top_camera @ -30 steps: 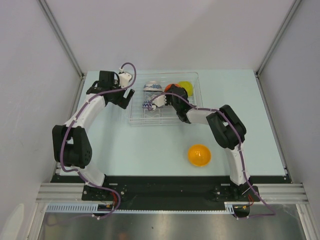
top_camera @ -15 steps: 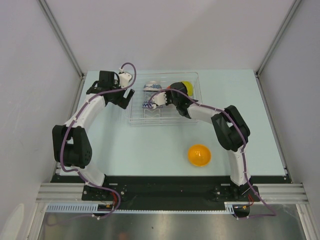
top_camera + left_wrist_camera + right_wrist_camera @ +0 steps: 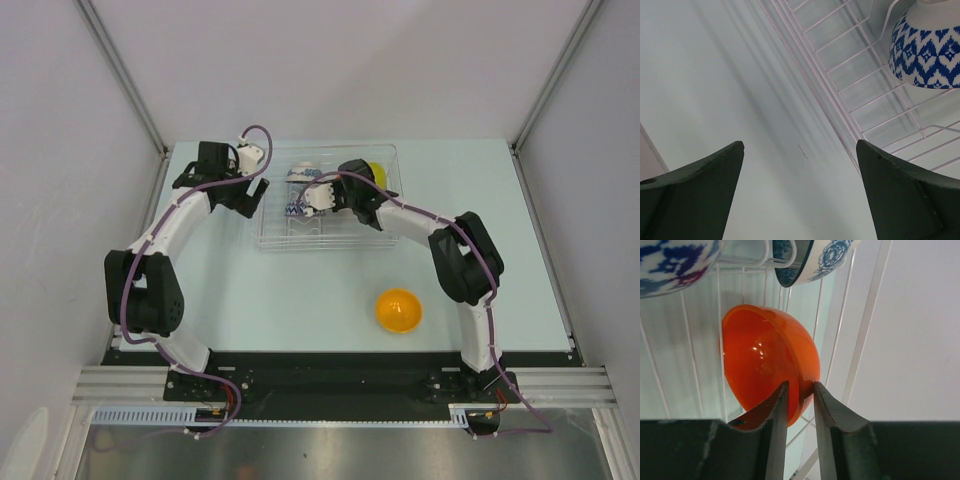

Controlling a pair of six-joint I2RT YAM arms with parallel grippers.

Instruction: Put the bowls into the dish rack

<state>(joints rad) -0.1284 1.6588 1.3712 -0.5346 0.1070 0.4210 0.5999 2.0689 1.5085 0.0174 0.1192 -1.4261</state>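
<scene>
**Right claw astride the red bowl's rim inside the rack**

The right gripper has its jaws set a narrow slot apart, one finger on each side of the rim of the red bowl. The rim sits in the slot, but whether the pads clamp it or merely flank it cannot be told. The bowl stands on edge among the thin wires of the dish rack, toward the middle of the right wrist view. Two blue-patterned white bowls show along the top edge of that view, one at the upper left and one at the upper centre.

In the overhead view the right arm rises from its base at the lower right and bends at an elbow on the right. Its forearm stretches up and left across the rack, with the wrist above the rack's middle.

The left gripper is spread wide and holds nothing. It hangs over the table just beside the rack's left wall. Its arm folds at the lower left and reaches to the upper left.

A yellow-green bowl sits in the rack's upper right corner. The orange bowl lies on the table outside the rack, lower right of centre.
</scene>
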